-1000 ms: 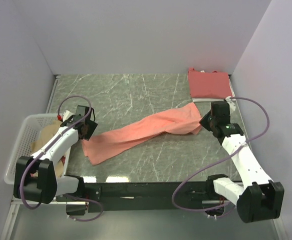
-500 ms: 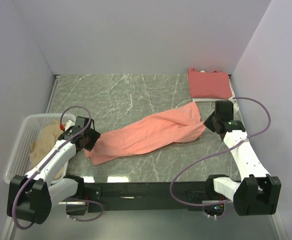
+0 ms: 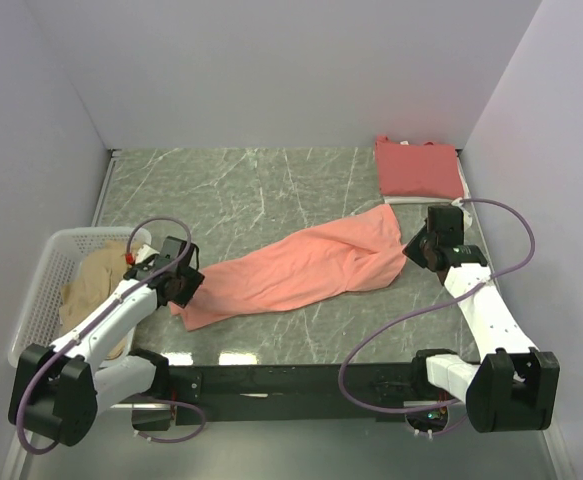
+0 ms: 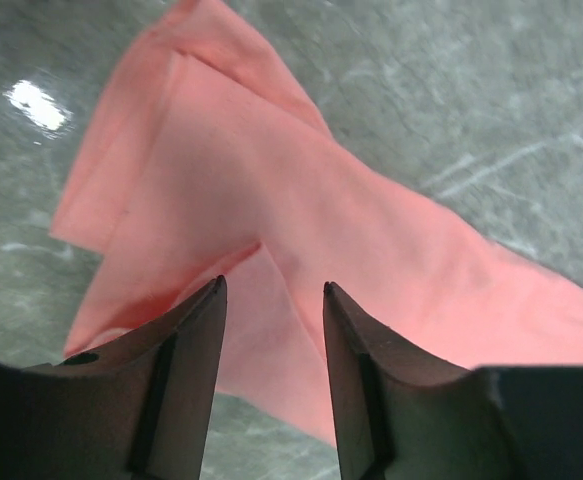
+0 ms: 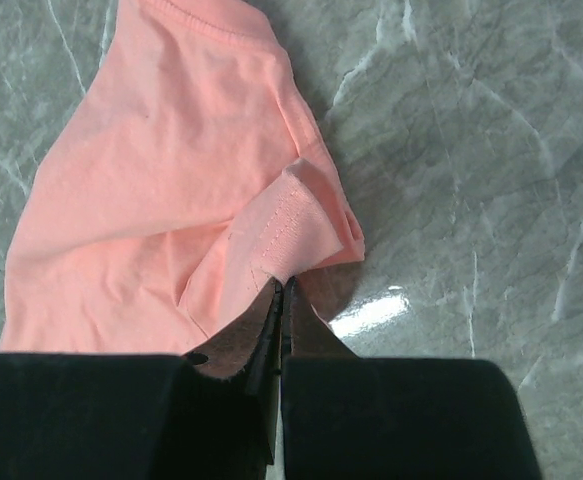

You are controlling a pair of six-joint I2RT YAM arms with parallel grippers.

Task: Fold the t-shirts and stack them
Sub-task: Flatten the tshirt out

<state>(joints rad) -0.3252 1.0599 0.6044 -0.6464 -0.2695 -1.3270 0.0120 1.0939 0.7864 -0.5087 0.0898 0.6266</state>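
1. A grey marbled table [image 3: 251, 185] stands between plain pale walls [image 3: 271, 70].
2. The salmon-orange t-shirt [image 3: 306, 265] lies crumpled lengthwise in a long diagonal band, from near the table's front-left corner up toward the middle of its right edge.
3. The right gripper [image 5: 281, 285] is at the band's right end. Its jaws are pressed together on a stitched, hemmed fold of the salmon-orange cloth.
4. The left gripper [image 4: 273, 285] hangs over the band's left end. Its jaws are parted well apart, with cloth showing in the gap below them and nothing gripped.
5. The coral-red t-shirt [image 3: 418, 168] lies folded flat in the table's far-right corner.
6. The pale tan t-shirt [image 3: 91, 285] sits bunched inside a white lattice basket [image 3: 33, 300] at the table's left edge.
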